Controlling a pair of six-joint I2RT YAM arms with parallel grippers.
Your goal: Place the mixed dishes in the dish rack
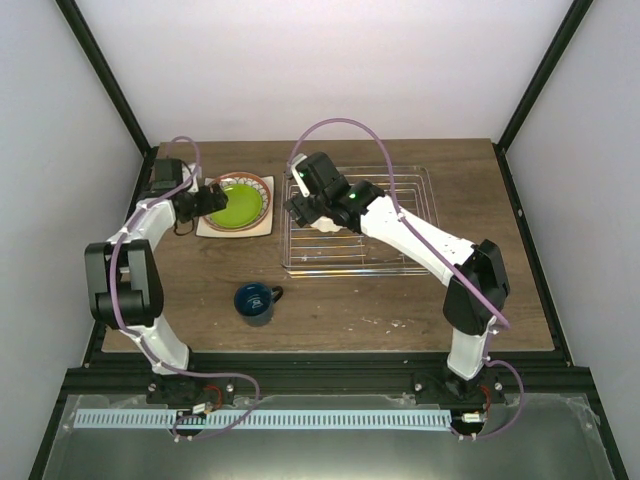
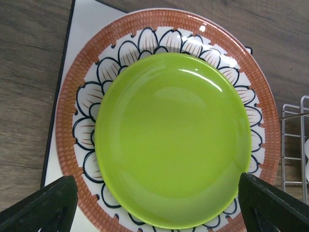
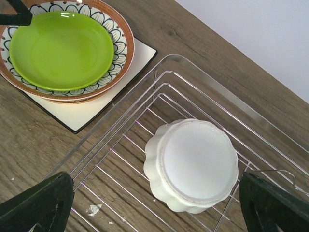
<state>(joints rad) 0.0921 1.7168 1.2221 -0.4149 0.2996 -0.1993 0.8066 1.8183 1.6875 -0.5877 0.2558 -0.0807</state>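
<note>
Hovering over the plate stack with the left gripper [image 1: 208, 196], spread wide and holding nothing. Straight below it and slightly ahead: the lime-green round plate [image 2: 171, 140], lying flat, nested in the beige floral round plate [image 2: 91, 111], itself on the white square plate [image 2: 89, 21], all three on the desk [image 1: 400, 300]. No long axis to line up with on a round plate, only a rim to take. In the left wrist view, one fingertip at each side of the green plate's near edge, apparently above it rather than touching. Hard to tell from here whether wide enough to span it. Best guess at the coming move: straight down, then a bite on the near rim, with little lip to catch on so flat and nested a plate.

To the right of that gripper, just past the stack: the dish rack [image 1: 415, 200]. A short sideways carry, then.

Over the rack's left part with the right gripper [image 1: 303, 208], likewise spread and empty. Directly beneath it, between the fingertips in its own view: the small white scalloped bowl [image 3: 195, 164], upside down on the wires, untouched. Fair to count as loaded.

Behind both grippers, toward the arm bases, alone on the desk: the dark blue handled mug [image 1: 257, 302], handle turned toward the right arm's side. Somewhat nearer the left arm's base.

For the green plate, plainly a job for the left gripper, sitting right above it, with the right one off beyond the right side of the stack.
</note>
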